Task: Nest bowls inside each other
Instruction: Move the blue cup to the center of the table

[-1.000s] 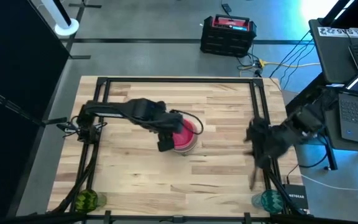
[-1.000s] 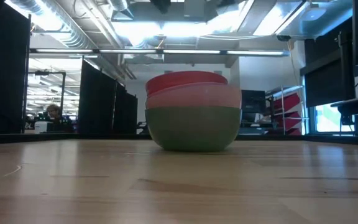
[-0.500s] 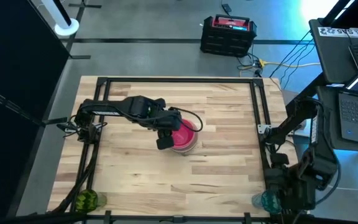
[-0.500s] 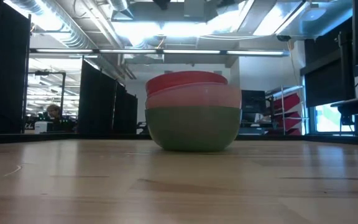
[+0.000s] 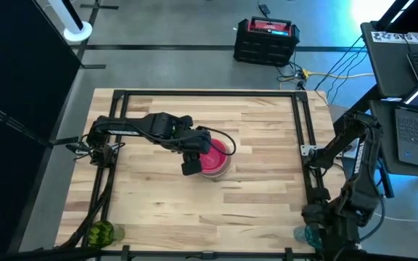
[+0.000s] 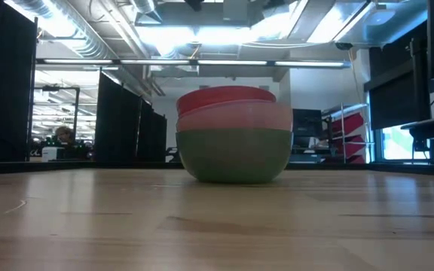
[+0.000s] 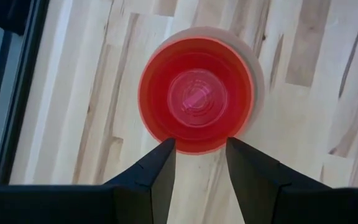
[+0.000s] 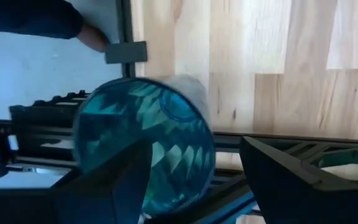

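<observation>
A stack of nested bowls [image 5: 215,157] stands mid-table on the green bowl's base [image 6: 233,154], with a pink bowl and a red bowl [image 7: 196,94] inside it. My left gripper [image 7: 199,160] hangs open above the stack's left rim, clear of it; the low view shows no finger at the bowls. A teal patterned cup [image 8: 143,138] stands at the table's near right corner [image 5: 309,233]. My right gripper [image 8: 191,180] is open above the cup, one finger over its middle and the other off to one side. A green patterned cup [image 5: 100,233] stands at the near left corner.
Black frame rails [image 5: 302,130] run along the table's edges and pass close by the teal cup [image 8: 126,52]. A dark sleeve with a hand [image 8: 42,17] shows beyond the near right corner. Laptops [image 5: 416,123] stand off the right edge, and a black case [image 5: 265,40] stands beyond the far edge.
My right arm has swung from the table's right edge toward the near right corner and come down, tipping to point more steeply down over the teal cup. Its fingers stay open. The bowls have not moved.
</observation>
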`<move>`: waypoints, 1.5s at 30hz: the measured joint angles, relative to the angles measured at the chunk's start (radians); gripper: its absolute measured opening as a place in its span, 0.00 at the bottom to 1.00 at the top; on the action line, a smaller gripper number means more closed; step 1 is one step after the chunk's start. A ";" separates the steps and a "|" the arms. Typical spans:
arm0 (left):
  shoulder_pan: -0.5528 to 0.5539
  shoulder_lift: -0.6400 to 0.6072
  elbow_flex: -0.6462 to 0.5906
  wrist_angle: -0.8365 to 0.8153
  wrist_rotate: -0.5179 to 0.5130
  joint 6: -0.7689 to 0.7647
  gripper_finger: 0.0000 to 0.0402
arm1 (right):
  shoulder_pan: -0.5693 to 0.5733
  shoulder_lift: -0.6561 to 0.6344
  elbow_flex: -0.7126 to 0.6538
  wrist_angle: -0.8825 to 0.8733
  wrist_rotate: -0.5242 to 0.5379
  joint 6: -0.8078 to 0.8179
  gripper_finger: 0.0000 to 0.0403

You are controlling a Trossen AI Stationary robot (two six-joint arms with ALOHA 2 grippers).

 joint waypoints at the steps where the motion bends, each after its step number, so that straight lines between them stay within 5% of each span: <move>1: 0.000 0.000 0.000 0.000 0.000 0.000 0.32 | 0.000 0.000 -0.014 0.016 -0.006 0.000 0.57; 6: 0.000 0.000 0.000 0.000 0.000 0.000 0.32 | -0.001 0.000 -0.064 0.058 -0.019 0.000 0.52; 11: 0.000 0.000 0.000 -0.001 0.000 0.000 0.32 | -0.046 -0.007 -0.070 0.075 -0.042 -0.016 0.10; 13: 0.000 0.000 0.000 -0.001 0.000 -0.001 0.32 | -0.083 -0.018 -0.067 0.094 -0.023 -0.032 0.04; 32: -0.053 -0.037 -0.001 -0.062 0.003 0.085 0.32 | -1.153 0.036 0.143 -0.115 0.069 -0.825 0.00; 38: -0.059 -0.064 -0.001 -0.062 0.003 0.072 0.32 | -1.294 0.124 0.189 -0.101 0.050 -0.971 0.00; 45: -0.059 -0.074 -0.001 -0.062 0.003 0.064 0.32 | -1.311 0.218 0.223 -0.123 0.032 -1.053 0.00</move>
